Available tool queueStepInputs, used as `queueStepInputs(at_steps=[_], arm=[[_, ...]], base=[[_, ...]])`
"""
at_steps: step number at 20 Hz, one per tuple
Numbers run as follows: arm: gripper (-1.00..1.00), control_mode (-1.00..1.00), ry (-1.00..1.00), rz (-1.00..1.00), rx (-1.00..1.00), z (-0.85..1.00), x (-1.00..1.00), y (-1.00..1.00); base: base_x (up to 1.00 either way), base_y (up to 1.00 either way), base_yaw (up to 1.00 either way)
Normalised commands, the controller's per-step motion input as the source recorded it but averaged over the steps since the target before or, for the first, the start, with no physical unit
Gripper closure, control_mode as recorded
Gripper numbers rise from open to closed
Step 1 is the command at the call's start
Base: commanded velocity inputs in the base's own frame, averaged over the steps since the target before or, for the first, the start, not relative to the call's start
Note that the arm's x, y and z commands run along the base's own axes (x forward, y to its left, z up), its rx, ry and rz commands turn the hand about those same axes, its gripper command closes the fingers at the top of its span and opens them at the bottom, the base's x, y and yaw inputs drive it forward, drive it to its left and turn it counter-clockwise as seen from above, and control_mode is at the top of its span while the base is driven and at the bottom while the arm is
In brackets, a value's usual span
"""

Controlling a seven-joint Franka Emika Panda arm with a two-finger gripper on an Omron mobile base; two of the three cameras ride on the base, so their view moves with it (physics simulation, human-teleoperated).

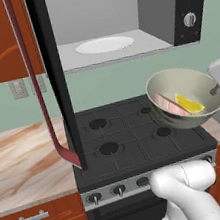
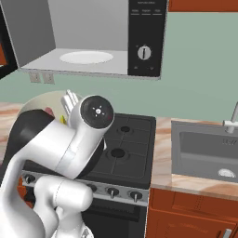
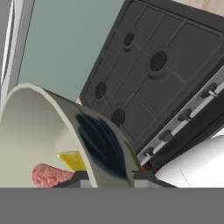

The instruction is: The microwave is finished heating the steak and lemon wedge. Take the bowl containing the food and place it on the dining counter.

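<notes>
Pincer point(image 3: 107, 177) clenched on tilted bowl point(image 1: 186, 97) rim above stove point(image 1: 136, 133); steak point(image 1: 169, 106) and lemon wedge point(image 1: 189, 103) may slide out if tilt grows.

The microwave point(image 1: 118, 24) is hanging on the wall above the stove point(image 1: 132, 138), its door point(image 1: 56, 80) swinging wide open to the left and reaching down before the stove's left edge. The turntable point(image 1: 104, 45) is lying on the microwave floor, with the knob point(image 1: 189, 19) sitting on the panel to its right. The bowl point(image 1: 186, 97) is hovering tilted in the air over the stove's right side, below and in front of the microwave. The steak point(image 1: 168, 106) and the lemon wedge point(image 1: 189, 103) are lying inside it, the wedge to the right. The tool point(image 3: 111, 177) is pinching the bowl's rim, one finger inside the wall and one outside. The worktop point(image 1: 23, 157) is stretching left of the stove; a sink point(image 2: 204, 148) is sitting in the worktop on the right.
</notes>
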Motion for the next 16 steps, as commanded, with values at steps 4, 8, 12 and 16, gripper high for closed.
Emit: queueStepInputs(at_steps=[4, 8, 12, 16], arm=[[1.00, -1.00, 0.00, 0.00, 0.00, 0.00, 0.00, 0.00], [1.00, -1.00, 0.00, 0.00, 0.00, 0.00, 0.00, 0.00], [1.00, -1.00, 0.00, 0.01, 0.00, 0.00, -0.03, -0.12], [1.00, 1.00, 0.00, 0.00, 0.00, 0.00, 0.00, 0.00]], base=[[0.00, 0.00, 0.00], [0.00, 0.00, 0.00], [0.00, 0.00, 0.00], [-0.37, -0.79, 0.15]])
